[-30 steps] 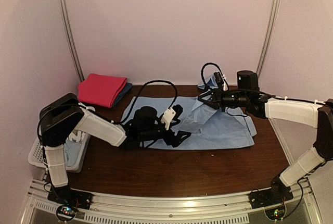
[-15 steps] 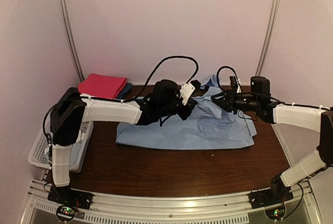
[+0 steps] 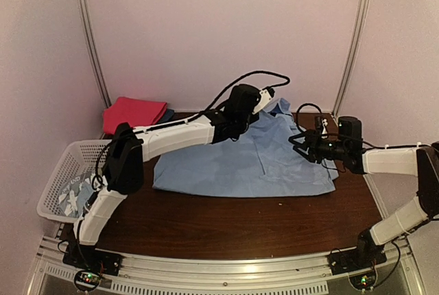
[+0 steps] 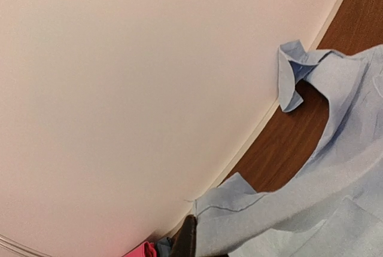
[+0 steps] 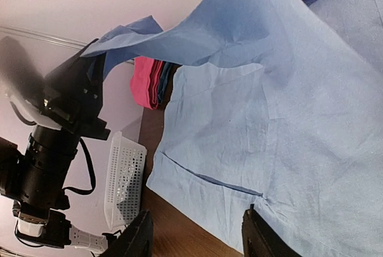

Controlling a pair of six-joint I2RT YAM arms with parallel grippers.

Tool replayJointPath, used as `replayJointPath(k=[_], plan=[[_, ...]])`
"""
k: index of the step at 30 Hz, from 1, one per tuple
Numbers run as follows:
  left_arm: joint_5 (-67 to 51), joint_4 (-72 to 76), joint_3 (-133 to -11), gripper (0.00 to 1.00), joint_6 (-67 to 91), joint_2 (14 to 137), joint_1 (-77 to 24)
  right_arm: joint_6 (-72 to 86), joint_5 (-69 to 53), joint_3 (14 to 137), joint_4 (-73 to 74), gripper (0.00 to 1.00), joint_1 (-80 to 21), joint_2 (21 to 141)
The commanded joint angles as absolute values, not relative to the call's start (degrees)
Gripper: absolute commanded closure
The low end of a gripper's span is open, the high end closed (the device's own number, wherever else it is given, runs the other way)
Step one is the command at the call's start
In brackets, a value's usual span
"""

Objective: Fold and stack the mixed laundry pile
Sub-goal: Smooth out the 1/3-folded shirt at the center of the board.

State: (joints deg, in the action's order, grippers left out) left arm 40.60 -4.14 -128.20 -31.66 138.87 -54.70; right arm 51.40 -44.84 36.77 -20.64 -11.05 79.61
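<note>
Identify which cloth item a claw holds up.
The large light blue shirt: the left claw pinches its back edge; folded magenta cloth and printed blue garment in white plastic basket lie untouched.

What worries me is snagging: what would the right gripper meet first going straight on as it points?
Probably the light blue shirt, spread just ahead of the right gripper; depth is unclear.
</note>
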Motion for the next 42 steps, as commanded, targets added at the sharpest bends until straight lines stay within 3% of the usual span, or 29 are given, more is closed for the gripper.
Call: replayJointPath(k=[1, 4, 13, 21, 31, 42], plan=[[48.8, -0.3, -129.6, 1.00, -40.8, 142.1, -55.0, 50.4, -44.3, 34.2, -21.8, 0.50, -11.1, 78.0], [49.0, 4.0, -122.9, 1.00, -41.5, 138.4, -55.7, 48.1, -42.5, 32.9, -18.9, 0.51, -10.8, 76.3], [35.6, 8.2, -85.2, 1.00, -34.4, 118.9, -56.4, 44.5, -40.3, 30.4, -12.9, 0.54, -7.2, 71.2], [38.2, 16.5, -67.1, 1.00, -38.7, 113.6, -56.4, 42.7, -40.1, 28.1, -11.0, 0.54, -6.0, 70.2], [37.1, 30.7, -52.1, 1.00, -45.3, 105.0, -55.8, 40.0, -39.7, 27.8, -7.9, 0.54, -5.7, 70.6], [37.2, 29.9, -45.7, 1.00, -45.9, 99.9, -54.9, 39.5, -39.9, 27.5, -7.7, 0.55, -5.5, 71.4]])
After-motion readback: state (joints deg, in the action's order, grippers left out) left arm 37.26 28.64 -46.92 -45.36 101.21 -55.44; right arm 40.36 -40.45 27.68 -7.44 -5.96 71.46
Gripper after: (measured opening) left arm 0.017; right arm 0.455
